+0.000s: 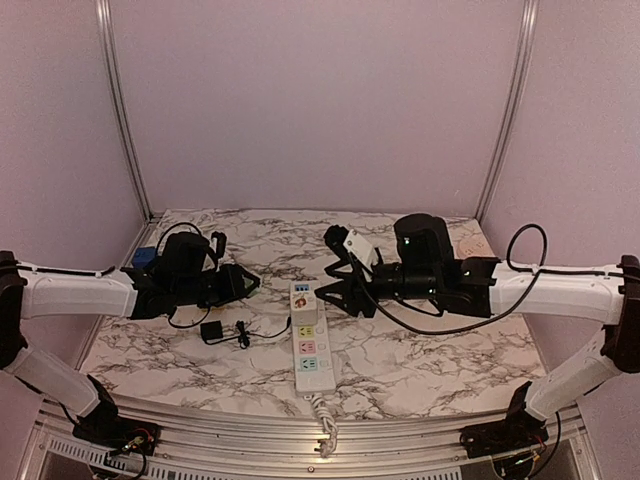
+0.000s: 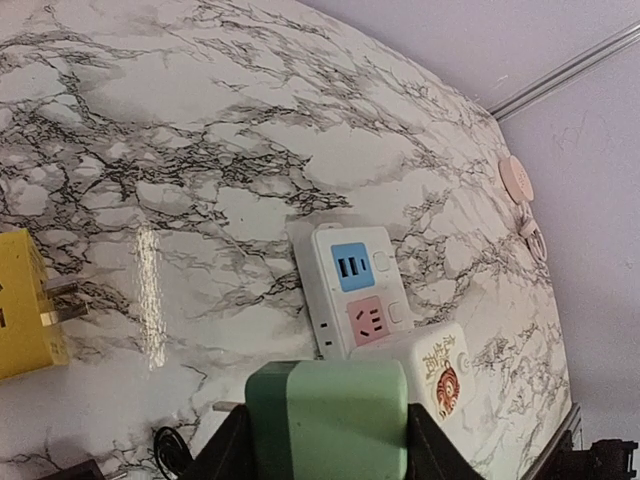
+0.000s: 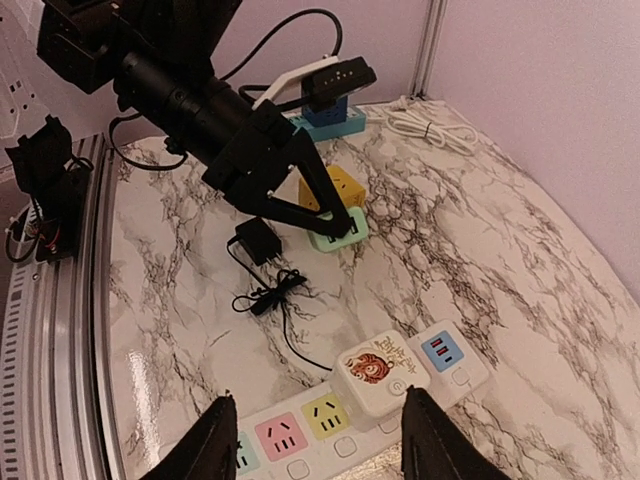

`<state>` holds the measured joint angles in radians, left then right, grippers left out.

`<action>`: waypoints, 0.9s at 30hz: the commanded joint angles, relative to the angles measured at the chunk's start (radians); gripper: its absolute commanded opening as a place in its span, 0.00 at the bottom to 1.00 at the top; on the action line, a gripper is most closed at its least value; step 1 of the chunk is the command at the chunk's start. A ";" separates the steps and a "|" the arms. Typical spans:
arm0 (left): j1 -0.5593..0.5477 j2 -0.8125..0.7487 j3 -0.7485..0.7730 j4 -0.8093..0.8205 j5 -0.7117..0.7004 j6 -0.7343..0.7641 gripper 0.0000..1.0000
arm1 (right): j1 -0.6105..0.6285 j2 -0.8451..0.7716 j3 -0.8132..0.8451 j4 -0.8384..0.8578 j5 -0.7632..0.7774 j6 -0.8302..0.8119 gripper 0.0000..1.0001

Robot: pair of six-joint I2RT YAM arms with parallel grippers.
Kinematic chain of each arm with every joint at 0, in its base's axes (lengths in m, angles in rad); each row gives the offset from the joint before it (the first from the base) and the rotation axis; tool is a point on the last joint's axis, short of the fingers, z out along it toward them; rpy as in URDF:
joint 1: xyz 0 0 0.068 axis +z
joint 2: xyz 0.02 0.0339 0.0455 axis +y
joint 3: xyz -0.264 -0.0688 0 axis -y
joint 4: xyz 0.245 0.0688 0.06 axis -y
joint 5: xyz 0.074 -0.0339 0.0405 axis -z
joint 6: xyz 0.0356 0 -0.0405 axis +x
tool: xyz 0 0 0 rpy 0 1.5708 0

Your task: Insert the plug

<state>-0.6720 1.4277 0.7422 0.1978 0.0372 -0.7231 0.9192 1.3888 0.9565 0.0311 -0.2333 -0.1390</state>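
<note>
Green plug point(image 2: 330, 400) pinched by left gripper point(image 2: 328, 455), not yet seated in strip point(image 2: 322, 243); right gripper point(image 3: 315, 435) spread, empty.

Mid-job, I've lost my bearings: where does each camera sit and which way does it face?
Top external: above and behind the bases, looking down at the table; left arm, right arm and strip show.
Left wrist: on the left gripper, looking past its green plug to the strip; both fingers show.
Right wrist: on the right gripper above the strip, facing the left arm; its open fingers show.
Shared: both wrist views show the green plug and tiger adapter.
</note>
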 commanded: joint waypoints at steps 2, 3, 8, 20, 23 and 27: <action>-0.056 -0.092 -0.066 0.096 0.026 -0.080 0.27 | 0.015 -0.016 -0.013 0.071 -0.068 -0.083 0.52; -0.070 -0.104 -0.077 0.110 0.025 -0.096 0.27 | 0.016 -0.016 -0.016 0.082 -0.081 -0.085 0.52; -0.152 -0.156 -0.110 0.164 -0.001 -0.155 0.27 | 0.024 -0.011 -0.016 0.106 -0.133 -0.091 0.53; -0.273 -0.235 -0.150 0.276 -0.033 -0.211 0.27 | 0.134 0.082 0.063 0.059 -0.118 -0.161 0.52; -0.287 -0.246 -0.152 0.295 -0.033 -0.211 0.27 | 0.139 0.091 0.061 0.090 -0.129 -0.145 0.52; -0.314 -0.247 -0.156 0.316 -0.033 -0.218 0.27 | 0.141 0.097 0.059 0.119 -0.093 -0.133 0.53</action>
<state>-0.9615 1.2015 0.5987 0.4503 0.0151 -0.9340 1.0512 1.4784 0.9806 0.1062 -0.3477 -0.2829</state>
